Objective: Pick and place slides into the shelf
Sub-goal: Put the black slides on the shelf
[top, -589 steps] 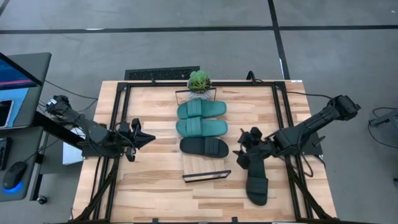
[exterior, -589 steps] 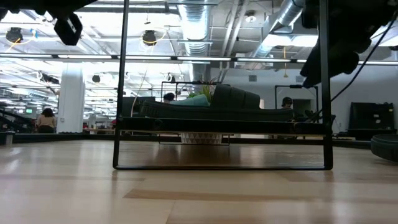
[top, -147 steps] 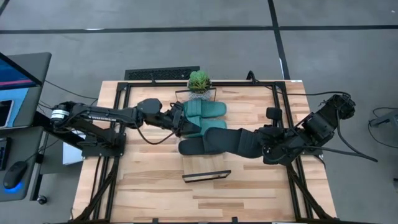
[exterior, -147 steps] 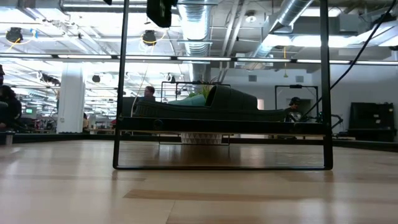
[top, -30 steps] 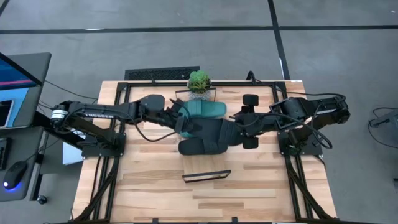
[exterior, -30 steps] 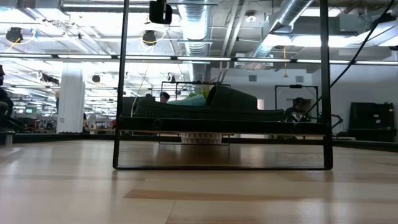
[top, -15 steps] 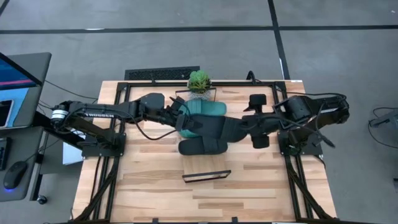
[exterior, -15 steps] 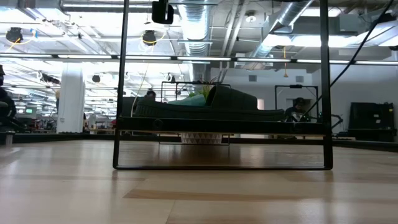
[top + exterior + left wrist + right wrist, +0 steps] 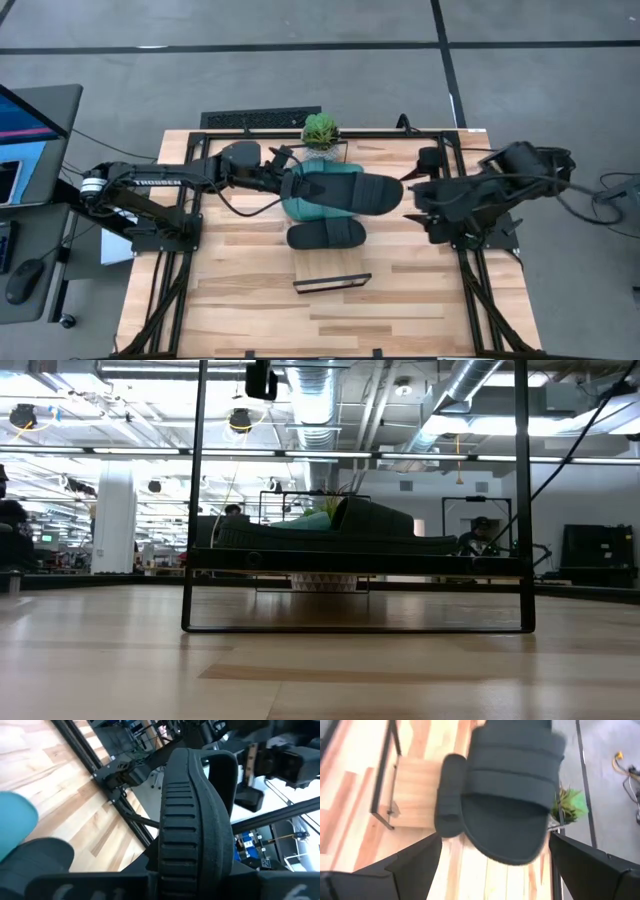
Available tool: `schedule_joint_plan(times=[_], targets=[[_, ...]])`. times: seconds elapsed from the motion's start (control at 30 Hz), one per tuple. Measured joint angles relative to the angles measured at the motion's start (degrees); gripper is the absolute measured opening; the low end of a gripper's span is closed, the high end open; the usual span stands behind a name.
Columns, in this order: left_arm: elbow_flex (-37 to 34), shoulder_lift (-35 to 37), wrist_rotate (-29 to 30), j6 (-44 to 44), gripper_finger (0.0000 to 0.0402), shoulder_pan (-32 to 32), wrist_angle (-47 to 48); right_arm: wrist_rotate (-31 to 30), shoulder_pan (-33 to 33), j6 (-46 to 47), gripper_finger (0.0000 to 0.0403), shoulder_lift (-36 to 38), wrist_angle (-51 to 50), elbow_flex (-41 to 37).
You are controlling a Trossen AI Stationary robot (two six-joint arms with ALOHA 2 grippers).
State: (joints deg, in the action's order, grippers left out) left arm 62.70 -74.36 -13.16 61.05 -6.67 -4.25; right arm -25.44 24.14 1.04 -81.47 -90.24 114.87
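Left gripper [image 9: 283,182] holds a black slide above the teal slides [image 9: 315,195] on the shelf [image 9: 330,266], its fingers' spread hidden. The held slide [image 9: 365,193] is over the teal ones, another black slide [image 9: 327,236] beside. Right gripper [image 9: 418,195], fingers spread wide, hangs empty just off it.

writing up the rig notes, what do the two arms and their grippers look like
Both arms are dark, near-black jointed links. The left arm carries small white lettering along one link, a pale ring near its base and a thin black cable looping below. The right arm has bulkier housings and loose black cables. The right gripper's fingers are flat, dark, wedge-shaped plates.
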Motion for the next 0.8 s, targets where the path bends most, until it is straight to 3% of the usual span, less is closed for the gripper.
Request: schedule_joint_plan(times=[0.2,0.47,0.8], targets=[[0.0,1.6,1.8,2.7,0.0041,-0.1,3.3,-4.4,2.8,1.9,0.0362,2.5,0.1,0.2],[0.0,7.5,15.3,8.6,0.0041,1.9,11.4,-11.1,7.1,3.5,0.0362,5.5,0.2,0.2],[-0.2,9.7,30.4,16.6,0.0041,13.4,15.3,-12.3,8.5,3.3,0.0361,7.2,0.2,0.2]])
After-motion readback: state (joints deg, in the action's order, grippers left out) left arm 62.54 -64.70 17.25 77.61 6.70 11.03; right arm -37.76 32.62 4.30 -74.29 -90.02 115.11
